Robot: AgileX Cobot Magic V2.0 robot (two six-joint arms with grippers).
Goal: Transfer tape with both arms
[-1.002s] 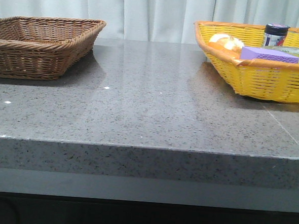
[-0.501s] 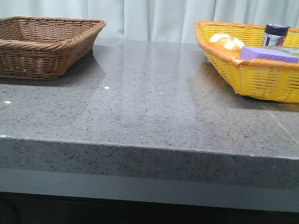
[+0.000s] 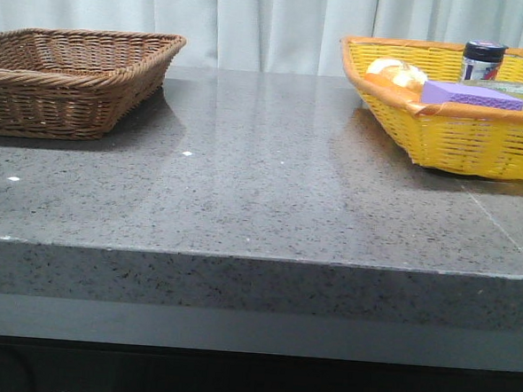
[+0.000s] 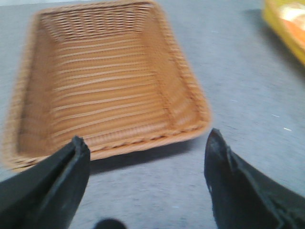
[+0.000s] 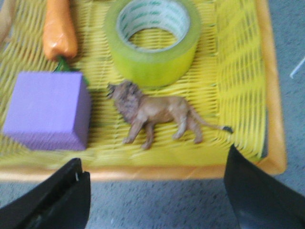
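Note:
The tape (image 5: 152,39) is a wide yellow roll with a white, green-printed core. It lies flat in the yellow basket (image 5: 274,95) in the right wrist view. My right gripper (image 5: 154,156) is open and empty. It hangs over the grey table just outside the basket's near rim, well short of the tape. My left gripper (image 4: 146,138) is open and empty over the table, just outside the brown wicker basket (image 4: 186,86). Only a tip of my left gripper shows in the front view, at the left edge.
The yellow basket (image 3: 443,136) also holds a purple block (image 5: 47,109), a toy lion (image 5: 157,112), an orange carrot (image 5: 59,28) and a dark-capped jar (image 3: 481,60). The brown basket (image 3: 73,82) stands at the table's back left and has nothing in it.

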